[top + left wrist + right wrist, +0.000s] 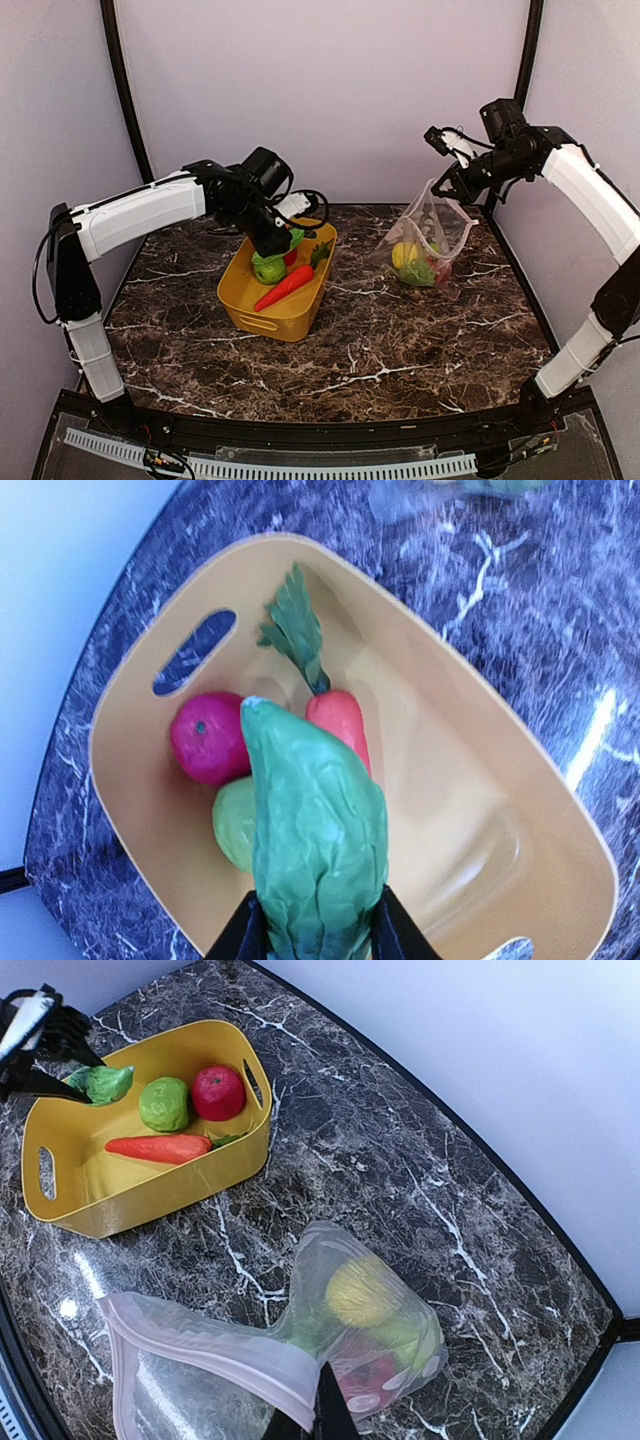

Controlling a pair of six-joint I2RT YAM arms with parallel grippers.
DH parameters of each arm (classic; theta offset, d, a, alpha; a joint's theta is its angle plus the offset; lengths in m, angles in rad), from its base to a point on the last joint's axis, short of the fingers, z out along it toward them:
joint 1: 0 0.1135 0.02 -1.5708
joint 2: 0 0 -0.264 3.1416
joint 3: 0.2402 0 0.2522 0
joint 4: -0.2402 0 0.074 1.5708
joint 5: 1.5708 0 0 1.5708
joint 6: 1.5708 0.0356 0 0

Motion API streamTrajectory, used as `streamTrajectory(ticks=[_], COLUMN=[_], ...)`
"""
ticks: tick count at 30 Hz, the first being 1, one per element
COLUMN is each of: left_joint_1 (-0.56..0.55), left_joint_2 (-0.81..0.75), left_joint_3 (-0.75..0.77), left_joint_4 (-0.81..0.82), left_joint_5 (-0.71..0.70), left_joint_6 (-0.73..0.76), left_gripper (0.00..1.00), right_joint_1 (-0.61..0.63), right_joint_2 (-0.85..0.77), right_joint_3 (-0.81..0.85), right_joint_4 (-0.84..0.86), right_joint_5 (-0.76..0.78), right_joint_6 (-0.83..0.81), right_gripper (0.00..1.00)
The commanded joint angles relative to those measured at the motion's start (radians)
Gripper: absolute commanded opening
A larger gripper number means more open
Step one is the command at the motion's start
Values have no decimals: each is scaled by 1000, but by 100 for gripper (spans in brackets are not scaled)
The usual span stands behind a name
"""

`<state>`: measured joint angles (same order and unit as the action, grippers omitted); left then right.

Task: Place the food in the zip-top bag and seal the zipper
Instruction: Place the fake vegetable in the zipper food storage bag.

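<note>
My left gripper [318, 922] is shut on the leafy greens [315, 830] and holds them just above the yellow tub [470, 810]. Below them in the tub lie an orange carrot [340, 720], a red fruit [205, 737] and a light green fruit [233, 822]. At the right, my right gripper [315, 1415] is shut on the mouth edge of the zip-top bag [425, 235] and holds it up, mouth open. The pale zipper [200, 1345] runs left from the fingers. A yellow lemon [362, 1290], a red piece [368, 1380] and green pieces sit in the bag's bottom.
The tub [290, 315] stands left of centre on the dark marble table [380, 340], with the bag about a tub's width to its right. Pale walls close in the table at the back and sides.
</note>
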<state>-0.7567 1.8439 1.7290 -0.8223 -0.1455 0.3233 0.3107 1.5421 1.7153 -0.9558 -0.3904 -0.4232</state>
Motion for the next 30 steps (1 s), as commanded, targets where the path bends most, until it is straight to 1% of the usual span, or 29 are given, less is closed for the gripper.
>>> streamTrajectory(ticks=[1,3,4,5,6,7,8,9,10,11,12,13,16,18,21,24,30], left_joint_1=[-31,-66,-80,-109,-123,-146,-156,-171,-177,-188,-193,-203,-222,-233,-252,-263,-270], left_joint_2=[-122,-162,-190,-203,-221,-227,-234,-235,-234,-231,-223,-218,-178,-141,-69,-15,93], left_joint_3=[27,8,-13,-36,-45,-58,-63,-70,-74,-83,-88,-97,-112,-108,-68,-16,32], left_joint_4=[155,270,352,398,484,524,603,642,726,767,859,907,1126,1234,1340,1388,1500], left_joint_5=[85,128,135,159,175,214,232,273,292,332,352,382,423,439,444,426,362], left_joint_6=[-62,-56,-50,-41,-37,-40,-54,-64,-89,-103,-134,-146,-212,-244,-266,-268,-239], left_gripper=[16,16,16,16,15,15,14,14,13,13,14,14,13,13,11,11,10], right_joint_1=[5,5,5,5,5,7,7,7,6,6,7,7,6,7,6,7,7], right_joint_2=[2,32,48,67,80,92,102,111,117,122,125,127,127,123,118,115,118], right_joint_3=[75,117,140,161,183,200,215,226,233,235,235,231,211,197,180,169,169], right_joint_4=[1,-7,-11,-16,-20,-25,-28,-30,-31,-32,-31,-30,-27,-22,-19,-14,-21], right_joint_5=[19,7,-1,-7,-11,-15,-14,-9,-6,-2,1,2,-15,-27,-45,-74,-132], right_joint_6=[35,50,57,65,72,77,83,90,94,97,101,106,120,128,135,150,176], right_gripper=[0,0,0,0,0,0,0,0,0,0,0,0,0,0,0,0,0])
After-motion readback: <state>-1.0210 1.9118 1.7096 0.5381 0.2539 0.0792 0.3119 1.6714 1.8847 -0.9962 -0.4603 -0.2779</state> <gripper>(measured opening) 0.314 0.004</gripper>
